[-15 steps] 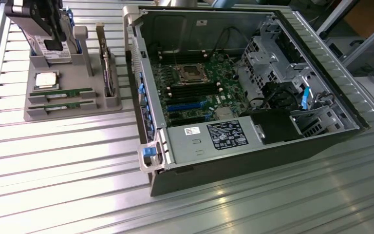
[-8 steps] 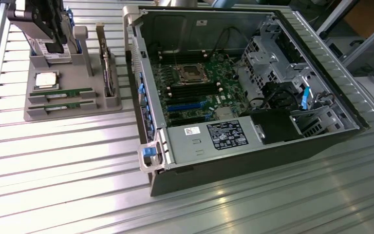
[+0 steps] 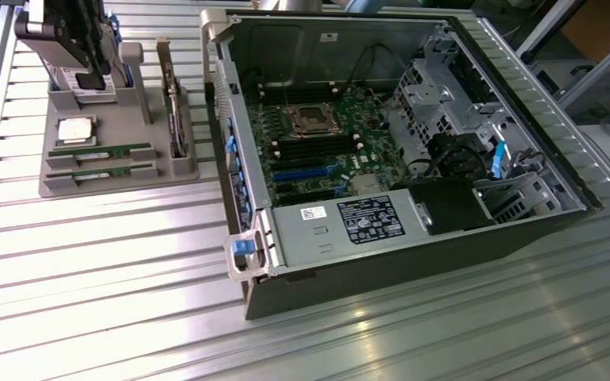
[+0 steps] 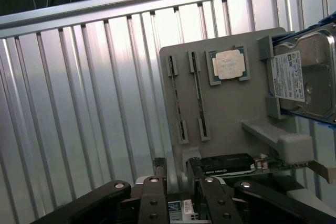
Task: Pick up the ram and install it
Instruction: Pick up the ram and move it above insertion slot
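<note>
Two green ram sticks [image 3: 101,152] [image 4: 176,100] stand on edge in the slots of a grey holder tray [image 3: 72,186] [image 4: 231,108], on the exterior view's left. My gripper [image 3: 93,55] [image 4: 177,174] hangs high above the tray, apart from the sticks. It is open, with nothing between its dark fingers [image 4: 159,167]. The open computer case [image 3: 390,262] lies on the exterior view's right, its motherboard [image 3: 316,151] showing black memory slots beside the processor socket [image 3: 310,119].
The tray also carries a square silver processor chip [image 3: 75,129] [image 4: 229,65], a hard drive [image 3: 77,83] [image 4: 304,77] and a card with a metal bracket [image 3: 175,119] [image 4: 231,163]. All of it rests on a ribbed aluminium table [image 3: 104,270]. A power supply [image 3: 337,226] fills the case's near end.
</note>
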You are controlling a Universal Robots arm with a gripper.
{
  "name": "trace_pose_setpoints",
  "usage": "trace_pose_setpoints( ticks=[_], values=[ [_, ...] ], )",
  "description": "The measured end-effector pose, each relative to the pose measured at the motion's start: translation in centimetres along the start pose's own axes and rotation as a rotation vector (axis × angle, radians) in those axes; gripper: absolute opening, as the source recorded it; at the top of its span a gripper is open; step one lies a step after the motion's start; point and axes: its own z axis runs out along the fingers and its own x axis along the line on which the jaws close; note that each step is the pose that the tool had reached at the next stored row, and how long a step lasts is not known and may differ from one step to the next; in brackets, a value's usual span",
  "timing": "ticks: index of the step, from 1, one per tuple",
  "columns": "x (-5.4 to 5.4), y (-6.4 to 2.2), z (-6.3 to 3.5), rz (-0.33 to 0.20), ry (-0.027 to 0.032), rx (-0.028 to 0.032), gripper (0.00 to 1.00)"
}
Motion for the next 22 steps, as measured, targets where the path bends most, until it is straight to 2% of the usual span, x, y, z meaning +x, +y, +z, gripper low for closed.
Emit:
trace_pose_setpoints(
  ticks=[22],
  values=[
    [-0.1, 0.04, 1.34, 0.0, 0.0, 0.0, 0.3]
  ],
)
